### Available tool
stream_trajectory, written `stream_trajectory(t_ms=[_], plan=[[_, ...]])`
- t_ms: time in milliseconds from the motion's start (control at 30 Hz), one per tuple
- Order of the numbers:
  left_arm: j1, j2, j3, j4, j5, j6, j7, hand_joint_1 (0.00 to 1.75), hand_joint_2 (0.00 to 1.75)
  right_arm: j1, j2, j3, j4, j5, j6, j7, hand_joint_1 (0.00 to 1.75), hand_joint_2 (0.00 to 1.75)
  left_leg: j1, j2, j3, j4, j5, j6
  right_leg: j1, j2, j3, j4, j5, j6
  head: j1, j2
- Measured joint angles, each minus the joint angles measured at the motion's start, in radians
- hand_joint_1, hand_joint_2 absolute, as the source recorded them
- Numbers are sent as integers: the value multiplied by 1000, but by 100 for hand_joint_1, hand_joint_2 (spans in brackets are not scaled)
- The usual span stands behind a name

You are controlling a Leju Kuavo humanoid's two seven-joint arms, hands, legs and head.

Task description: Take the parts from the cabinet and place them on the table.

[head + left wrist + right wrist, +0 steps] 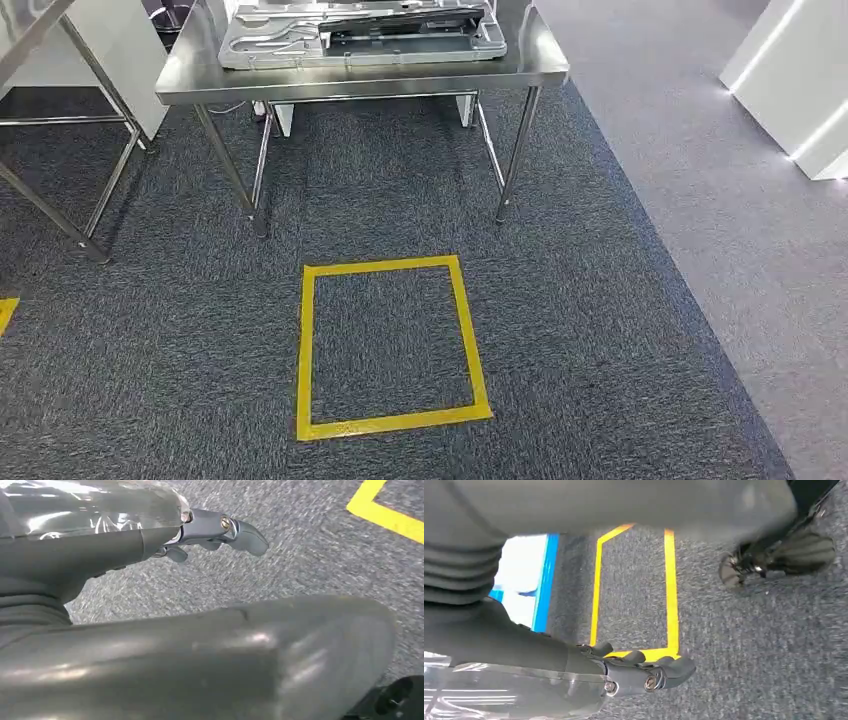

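Note:
A steel table (300, 82) stands ahead in the head view. On it lies a grey moulded tray (262, 50) carrying a long dark metal part (400, 25). My left hand (210, 532) hangs above the carpet; its fingers stick out with nothing in them, below a shiny clear cover. My right hand (639, 672) hangs the same way over the carpet, fingers loosely extended and holding nothing. The thick grey thumb of each hand takes up much of its wrist view.
A yellow tape square (305, 345) marks the dark carpet in front of the table; tape (385, 515) also lies near the left hand and a tape outline (669, 590) beyond the right. A second steel frame (110, 170) stands at left, white units (790, 80) at right.

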Motion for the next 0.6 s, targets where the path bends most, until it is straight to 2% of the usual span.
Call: stream_trajectory(t_ms=[33, 67, 100, 133, 167, 200, 233, 267, 300, 433, 600], plan=[[1, 0, 0, 0, 0, 0, 2, 0, 0, 1, 0, -2, 0, 0, 1, 1, 0, 175, -1, 0, -4, 2, 1, -1, 0, 0, -21, 47, -7, 1, 0, 0], [1, 0, 0, 0, 0, 0, 3, 0, 175, 1, 0, -5, 0, 0, 1, 1, 0, 175, -1, -1, -6, 5, 2, -2, 0, 0, -15, 39, 10, 2, 0, 0], [1, 0, 0, 0, 0, 0, 5, 0, 175, 2, 0, -7, 0, 0, 1, 1, 0, 175, -1, -3, -7, 9, 2, -2, -1, 0, 13, -13, 46, 1, 0, 0], [1, 0, -1, 0, 0, 0, 6, 0, 175, 2, 0, -8, 0, 0, 1, 3, 0, 175, 0, -4, -7, 14, 1, -5, -3, 0, 65, -110, 95, 0, 0, 0], [0, -1, -1, 0, 0, 0, 8, 0, 175, 1, -2, -9, 0, 0, 0, 4, 0, 175, 3, -4, -10, 24, -3, -6, -10, 0, 117, -210, 133, 12, 0, 0], [-1, 5, -1, 0, 0, 0, 8, 0, 175, 0, 2, -9, 1, 0, 0, 6, 0, 175, -6, -6, -19, 35, -8, -12, -15, 3, 137, -257, 119, 27, 0, 0], [-1, 6, -2, 0, 0, 0, 8, 0, 175, -2, 7, -9, 2, 0, 0, 9, 0, 175, -10, -9, -26, 53, -22, -12, -14, 15, 131, -257, 135, -7, -1, 0], [-2, 6, -2, 0, 0, 0, 8, 0, 175, -2, 8, -10, 3, -1, -1, 10, 0, 175, -16, -8, -29, 51, -13, -14, -12, 11, 129, -252, 125, -5, -1, 0], [-2, 7, -2, 0, 0, 0, 8, 0, 175, -3, 8, -10, 3, -1, -1, 10, 0, 175, -14, -9, -29, 49, -13, -14, -9, 11, 127, -251, 127, -9, 0, 0], [0, 7, -2, 0, 0, -2, 7, 0, 175, -3, 8, -16, 3, -1, 5, -27, 0, 175, -11, -9, -29, 42, -4, -27, -5, 11, 122, -250, 132, -17, -1, 0], [3, 6, 5, 0, 0, -13, 10, 0, 175, -2, 6, -6, 1, -18, 5, -41, 0, 175, -7, -9, -29, 42, -2, -31, -1, 11, 122, -249, 134, -19, -1, 0]])
